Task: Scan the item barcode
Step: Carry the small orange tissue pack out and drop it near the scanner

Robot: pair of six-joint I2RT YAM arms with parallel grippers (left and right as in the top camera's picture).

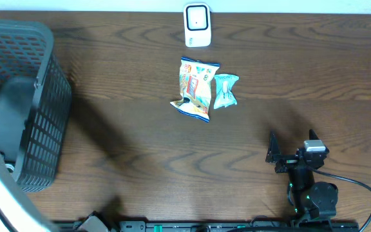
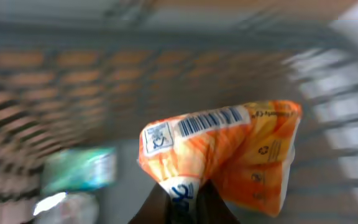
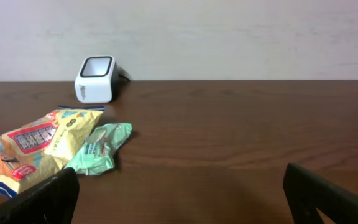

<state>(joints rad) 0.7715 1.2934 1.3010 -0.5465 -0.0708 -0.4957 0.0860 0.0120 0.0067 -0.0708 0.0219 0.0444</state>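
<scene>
Orange film is pinched at its lower corner by the left end effector [image 2: 182,198], which is clamped tight on the orange packet [image 2: 229,155]. The packet's barcode [image 2: 210,122] faces the wrist camera. Around it run the blurred mesh walls of the grey basket [image 2: 73,74], and a green pack [image 2: 79,169] lies lower inside. Well apart across the worktop [image 1: 140,161], the white scanner [image 1: 197,26] stands at the far edge. A yellow snack bag [image 1: 195,89] and a teal sachet [image 1: 225,90] lie side by side just in front of it. The right end effector [image 1: 293,144] is spread wide and empty.

The risks, as I judge them:
- The grip is on a thin corner, so the packet could slip or swing on the way out.
- The packet may snag on the basket rim.
- Crumpled film could stop the barcode from reading.
</scene>
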